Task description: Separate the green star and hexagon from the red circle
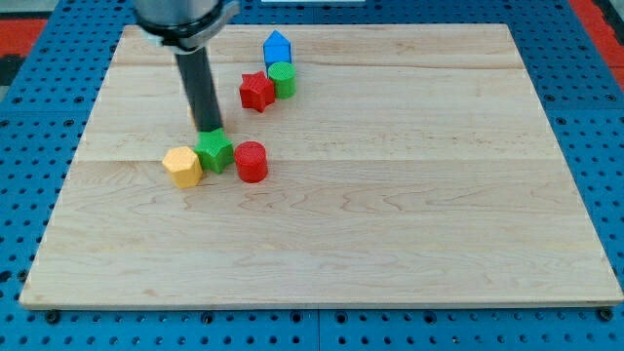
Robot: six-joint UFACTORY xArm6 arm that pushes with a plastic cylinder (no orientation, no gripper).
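yellow hexagon (182, 166) just below-left of my tip | our rod has no jaws, my tip (210, 131) touching green star's (214, 150) top edge | red circle (251, 161) just right of star | red star (256, 92), green cylinder (282, 79), blue block (278, 48) up-right of tip

The green star (214, 151) lies flat on the wooden board, left of centre and roughly midway between the top and bottom edges, well in from the left edge. The yellow hexagon (182, 166) sits just to its left and slightly nearer the bottom edge, touching it or nearly so. The red circle (251, 161), a short upright cylinder, stands just to the star's right, very close, with at most a thin gap. The three form a tight row running left to right, far from the right edge and every corner.
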